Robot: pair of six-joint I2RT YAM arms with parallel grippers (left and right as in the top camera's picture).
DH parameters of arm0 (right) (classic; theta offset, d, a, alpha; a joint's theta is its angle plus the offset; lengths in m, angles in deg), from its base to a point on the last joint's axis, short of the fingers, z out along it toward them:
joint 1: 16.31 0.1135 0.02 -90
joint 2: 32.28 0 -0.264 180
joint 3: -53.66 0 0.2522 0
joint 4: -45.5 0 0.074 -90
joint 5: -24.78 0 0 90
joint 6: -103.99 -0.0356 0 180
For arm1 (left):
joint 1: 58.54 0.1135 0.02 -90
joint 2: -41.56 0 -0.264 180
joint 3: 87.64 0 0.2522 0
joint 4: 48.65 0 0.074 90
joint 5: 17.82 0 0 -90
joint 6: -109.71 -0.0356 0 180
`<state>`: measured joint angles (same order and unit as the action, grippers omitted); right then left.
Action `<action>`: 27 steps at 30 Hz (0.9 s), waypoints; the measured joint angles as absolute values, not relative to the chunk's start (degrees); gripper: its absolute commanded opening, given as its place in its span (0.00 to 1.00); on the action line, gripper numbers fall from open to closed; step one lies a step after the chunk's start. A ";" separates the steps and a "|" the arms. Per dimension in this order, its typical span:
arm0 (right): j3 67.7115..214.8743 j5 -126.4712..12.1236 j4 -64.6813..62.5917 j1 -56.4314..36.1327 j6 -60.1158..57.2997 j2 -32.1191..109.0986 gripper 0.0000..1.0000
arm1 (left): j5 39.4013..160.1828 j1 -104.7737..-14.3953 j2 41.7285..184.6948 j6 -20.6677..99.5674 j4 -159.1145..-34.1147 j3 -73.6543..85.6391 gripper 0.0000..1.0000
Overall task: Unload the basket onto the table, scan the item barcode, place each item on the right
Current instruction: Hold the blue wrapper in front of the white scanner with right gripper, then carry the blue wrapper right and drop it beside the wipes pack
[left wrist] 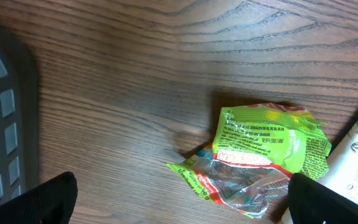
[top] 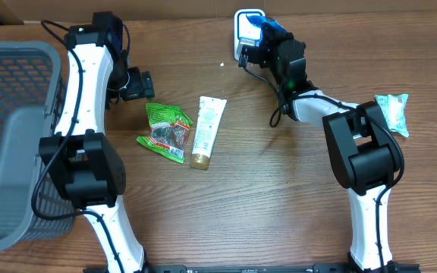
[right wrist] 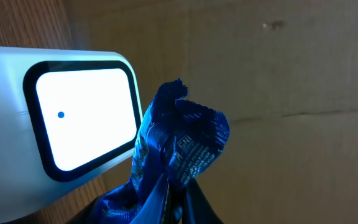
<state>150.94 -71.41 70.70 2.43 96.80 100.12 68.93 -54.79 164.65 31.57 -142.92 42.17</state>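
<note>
Blue packet (right wrist: 179,149) beside scanner (right wrist: 79,118), base cut off — right pincer (right wrist: 174,205) clamped on it; left pincer (left wrist: 185,202) open.

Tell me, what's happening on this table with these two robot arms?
The right gripper is shut on a crumpled blue packet and holds it up next to the lit window of a white barcode scanner at the far edge of the table. The left gripper hangs open over the wood close to a green snack packet, which lies beside a white tube. A grey basket sits at the left, and a pale teal packet lies at the far right.
</note>
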 measured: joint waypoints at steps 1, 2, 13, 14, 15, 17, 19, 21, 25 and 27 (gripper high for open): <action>150.94 -71.39 70.70 2.43 96.99 100.12 0.04 | 68.93 -54.79 164.65 31.57 -142.92 42.17 1.00; 150.94 -71.39 70.72 2.43 97.36 100.12 0.04 | 68.93 -54.79 164.65 31.57 -142.92 42.17 1.00; 150.99 -75.76 54.55 2.91 90.65 92.12 0.04 | 68.91 -54.79 164.65 31.57 -142.83 42.14 1.00; 150.99 -77.42 52.03 3.13 87.09 89.82 0.04 | 68.91 -54.81 164.65 31.57 -142.92 42.14 1.00; 150.99 -79.17 50.16 3.35 83.53 87.66 0.04 | 68.91 -54.79 164.65 31.57 -142.87 42.12 1.00; 150.99 -84.44 45.96 4.09 72.97 81.32 0.04 | 68.95 -54.79 164.65 31.57 -142.92 42.12 0.99; 151.14 -89.14 40.08 4.77 62.57 75.55 0.04 | 68.95 -54.79 164.65 31.57 -142.92 42.12 1.00; 151.47 -92.61 31.95 5.21 51.75 70.06 0.04 | 68.93 -54.79 164.65 31.57 -142.90 42.10 1.00; 152.47 -88.42 7.27 4.92 25.39 62.67 0.04 | 68.93 -54.79 164.65 31.57 -142.92 42.06 1.00; 152.34 -83.98 2.53 4.18 18.79 61.82 0.04 | 68.91 -54.79 164.65 31.57 -142.90 42.06 1.00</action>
<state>152.34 -83.98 2.53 4.18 18.79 61.82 68.91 -54.79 164.65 31.57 -142.90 42.06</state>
